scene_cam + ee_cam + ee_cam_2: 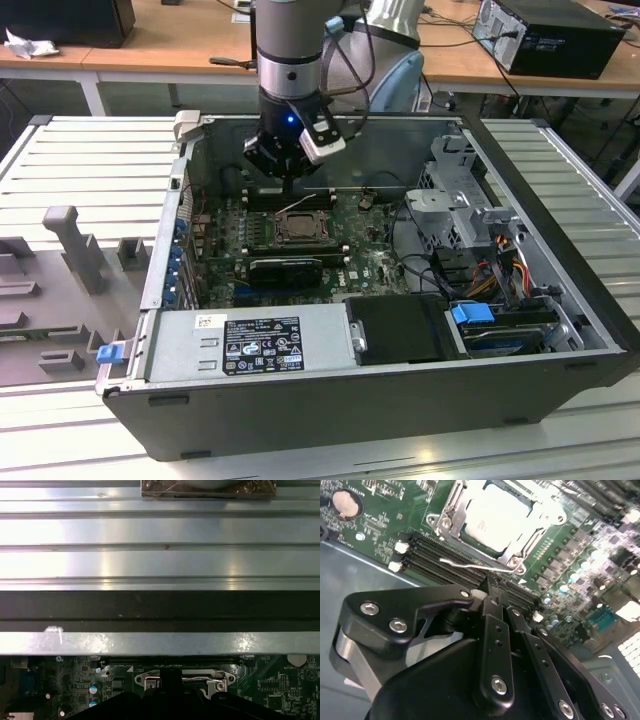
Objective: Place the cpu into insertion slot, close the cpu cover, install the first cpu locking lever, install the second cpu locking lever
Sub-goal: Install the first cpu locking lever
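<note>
"How many do you count at the socket?"

"You have one cpu [495, 512], one cpu cover [451, 515] and two wire locking levers [465, 565] in sight."

"And around it?"

"You can tally one coin cell [345, 503], one power supply [250, 345], two blue tabs [110, 351] [472, 313], one computer case [560, 330] and one pincer [487, 592]."

Pale square cpu [495, 517] lies flat, framed by closed silver-grey cpu cover [451, 515]
</note>
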